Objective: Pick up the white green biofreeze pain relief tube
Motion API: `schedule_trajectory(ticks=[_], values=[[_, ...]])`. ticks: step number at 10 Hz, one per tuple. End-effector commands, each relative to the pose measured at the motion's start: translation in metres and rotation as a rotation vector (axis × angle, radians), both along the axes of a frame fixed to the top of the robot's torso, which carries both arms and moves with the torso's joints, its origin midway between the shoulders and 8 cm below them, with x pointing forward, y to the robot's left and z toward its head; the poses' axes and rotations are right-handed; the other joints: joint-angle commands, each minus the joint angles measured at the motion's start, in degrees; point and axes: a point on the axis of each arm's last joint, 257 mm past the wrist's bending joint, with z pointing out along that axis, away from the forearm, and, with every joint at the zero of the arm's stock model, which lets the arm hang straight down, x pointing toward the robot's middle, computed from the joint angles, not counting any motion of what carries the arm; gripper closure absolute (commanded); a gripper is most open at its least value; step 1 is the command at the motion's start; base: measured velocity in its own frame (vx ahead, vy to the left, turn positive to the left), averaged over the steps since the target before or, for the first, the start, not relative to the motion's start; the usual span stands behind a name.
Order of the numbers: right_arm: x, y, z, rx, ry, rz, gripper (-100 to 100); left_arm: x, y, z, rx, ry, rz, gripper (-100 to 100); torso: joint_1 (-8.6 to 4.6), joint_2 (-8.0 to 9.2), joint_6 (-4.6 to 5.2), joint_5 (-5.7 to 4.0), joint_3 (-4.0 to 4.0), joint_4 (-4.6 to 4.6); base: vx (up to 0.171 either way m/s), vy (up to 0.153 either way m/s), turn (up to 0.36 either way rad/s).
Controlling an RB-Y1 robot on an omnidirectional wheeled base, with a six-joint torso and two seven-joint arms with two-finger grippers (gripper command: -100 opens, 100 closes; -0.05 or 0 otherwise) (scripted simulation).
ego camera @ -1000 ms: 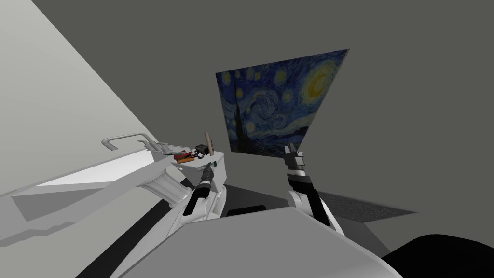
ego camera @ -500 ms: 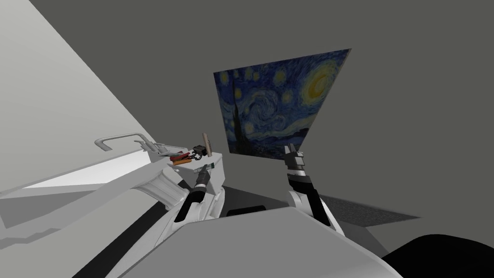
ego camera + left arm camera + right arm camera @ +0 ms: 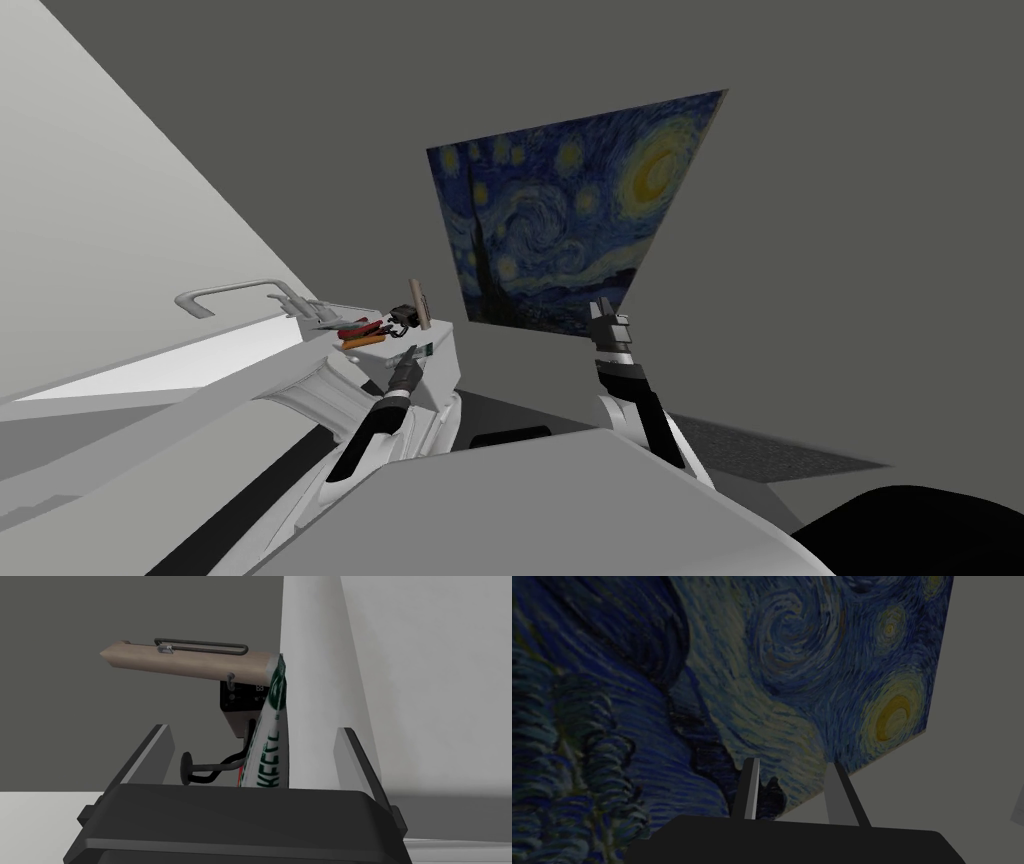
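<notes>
Straddling white-green tube, lower centre, with left hand, fingers apart, seemingly not gripping. Holding right hand raised, fingers narrowly apart.

I count one white washbasin. On it lie one white-and-green tube, one tan wooden block and one small black box with one dark cable trailing from it. Beside those are one orange stick and a small bunch of red pieces, two or three, too small to count surely. One curved tap stands further along. One painting hangs on the wall. The robot has two arms, a left arm and a right arm, so two pairs of jaws, with two thin fingers to each pair.
</notes>
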Motion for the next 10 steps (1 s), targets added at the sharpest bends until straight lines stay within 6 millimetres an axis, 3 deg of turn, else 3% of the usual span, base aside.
schedule_trajectory(ticks=[1,2,3,7,8,9,10], values=[[0.0,0.0,0.0,0.0,0.0,0.0,0,-0.004,0.012,0.005,0.002,-0.008,-0.002,-100,0.0,0.0,0.0,0.0,0.0,0.0,0.068,-0.087,0.002],[0.0,0.0,0.0,0.0,0.0,0.0,0,-0.002,0.008,0.0,0.0,0.002,-0.001,-100,0.05,-0.16,0.05,-0.06,-0.05,0.06,0.028,-0.041,0.008],[0.0,0.0,0.0,0.0,0.0,0.0,0,-0.003,0.009,0.001,-0.002,0.0,-0.001,100,0.21,-0.13,0.06,-0.03,-0.04,0.06,0.004,-0.008,0.001],[0.0,0.0,0.0,0.0,0.0,0.0,0,-0.003,0.009,0.001,-0.001,0.0,-0.001,100,0.4,0.0,0.06,0.04,0.03,0.09,0.0,0.0,0.0],[0.0,0.0,0.0,0.0,0.0,0.0,0,-0.003,0.009,0.001,-0.001,0.001,-0.001,0,0.41,0.0,0.06,0.04,0.04,0.09,0.0,0.0,0.0],[0.0,0.0,0.0,0.0,0.0,0.0,0,0.003,-0.003,0.003,0.002,-0.009,0.0,100,0.41,0.0,0.06,0.03,0.04,0.09,-0.036,0.047,-0.002],[0.0,0.0,0.0,0.0,0.0,0.0,0,0.007,-0.01,0.002,0.002,-0.009,0.001,100,0.51,0.1,0.09,0.05,0.1,0.13,-0.078,0.09,-0.02]])
